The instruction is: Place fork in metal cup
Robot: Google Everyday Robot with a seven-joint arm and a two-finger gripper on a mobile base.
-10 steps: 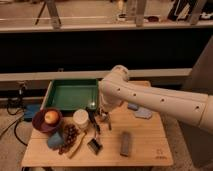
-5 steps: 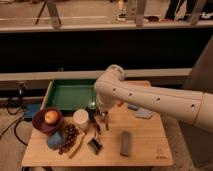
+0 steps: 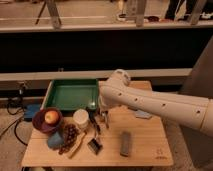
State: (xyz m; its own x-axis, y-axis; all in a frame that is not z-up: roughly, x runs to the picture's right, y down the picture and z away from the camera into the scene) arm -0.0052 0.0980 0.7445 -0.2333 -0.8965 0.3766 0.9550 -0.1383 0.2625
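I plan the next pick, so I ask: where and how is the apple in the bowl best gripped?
Probably across its round middle, from straight above: the apple sits inside the bowl, whose rim blocks its sides, and its top is free. The pincer hangs right of the white cup.

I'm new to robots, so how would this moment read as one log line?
task: fork into metal cup | gripper: well above table, beside white cup | fork, metal cup: not discernible | step: not done

The robot's two-finger gripper (image 3: 103, 116) hangs from the white arm (image 3: 150, 102) just right of the white cylindrical cup (image 3: 81, 120) on the light wooden table (image 3: 145, 145), a green rectangular tray (image 3: 72, 95) behind that cup and a red apple (image 3: 50, 117) to its left
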